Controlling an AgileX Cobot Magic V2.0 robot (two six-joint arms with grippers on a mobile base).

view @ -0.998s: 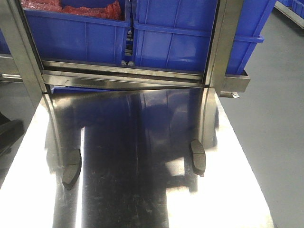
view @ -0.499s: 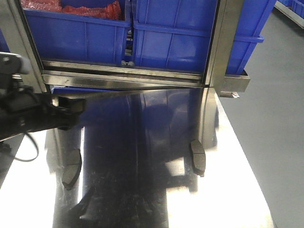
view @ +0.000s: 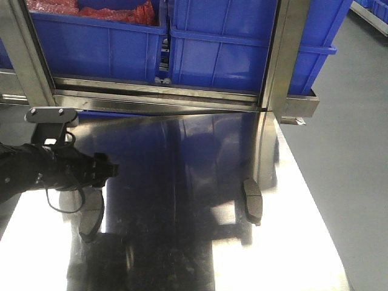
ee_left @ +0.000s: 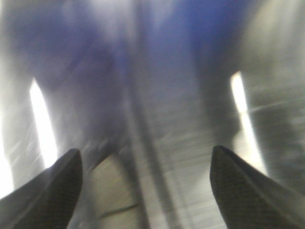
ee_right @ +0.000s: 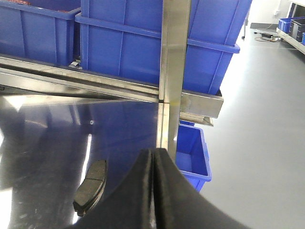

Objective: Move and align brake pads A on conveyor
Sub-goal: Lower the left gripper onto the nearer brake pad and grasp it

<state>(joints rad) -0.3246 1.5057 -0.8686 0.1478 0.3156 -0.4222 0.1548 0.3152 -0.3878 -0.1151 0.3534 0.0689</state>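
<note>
Two dark brake pads lie on the shiny steel conveyor. The left brake pad (view: 91,219) is partly covered by my left arm; the right brake pad (view: 253,200) lies clear. My left gripper (view: 108,171) hovers just above the left pad. In the blurred left wrist view the gripper (ee_left: 145,150) is open, and the pad (ee_left: 112,191) lies below, close to the left finger (ee_left: 50,193). My right gripper (ee_right: 152,152) is shut on nothing, with the right pad (ee_right: 90,187) to its left. The conveyor is in view.
Blue bins (view: 218,48) sit on a steel rack (view: 157,97) behind the conveyor; one holds red bags (view: 115,11). Steel uprights (view: 285,54) stand at the conveyor's far corners. A small blue bin (ee_right: 193,157) is on the grey floor (view: 351,182) to the right.
My left arm entered from the left, then came down and forward to just over the left pad. Both pads stay where they were.
</note>
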